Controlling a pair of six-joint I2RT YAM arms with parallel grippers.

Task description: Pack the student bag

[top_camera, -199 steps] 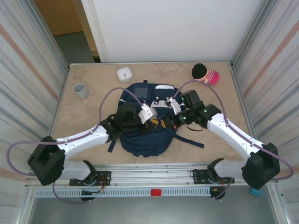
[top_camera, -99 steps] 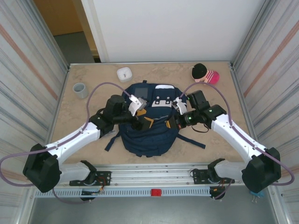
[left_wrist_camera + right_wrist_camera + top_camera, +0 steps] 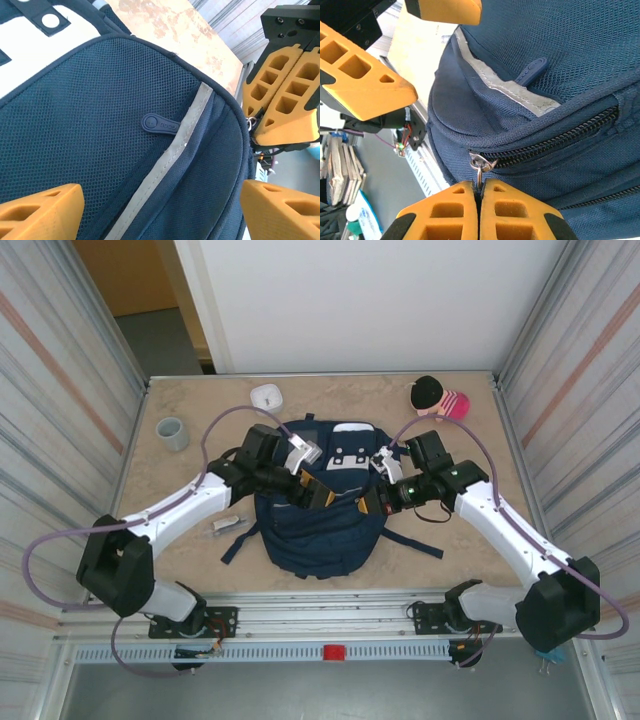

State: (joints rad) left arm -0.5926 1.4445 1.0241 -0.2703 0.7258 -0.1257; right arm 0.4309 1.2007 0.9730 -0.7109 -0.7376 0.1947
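Right gripper [image 3: 479,194] clamping zip pull [image 3: 480,164] at 3 o'clock of bag [image 3: 318,538]; left gripper [image 3: 160,207] hovering at 10 o'clock, jaws apart, empty. Looks like zip step; next likely needing steady pull along track.

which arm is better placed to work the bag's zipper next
Right: the right pincer is shut on the zipper pull of the student bag; the left pincer hangs open over the mesh pocket, holding nothing.
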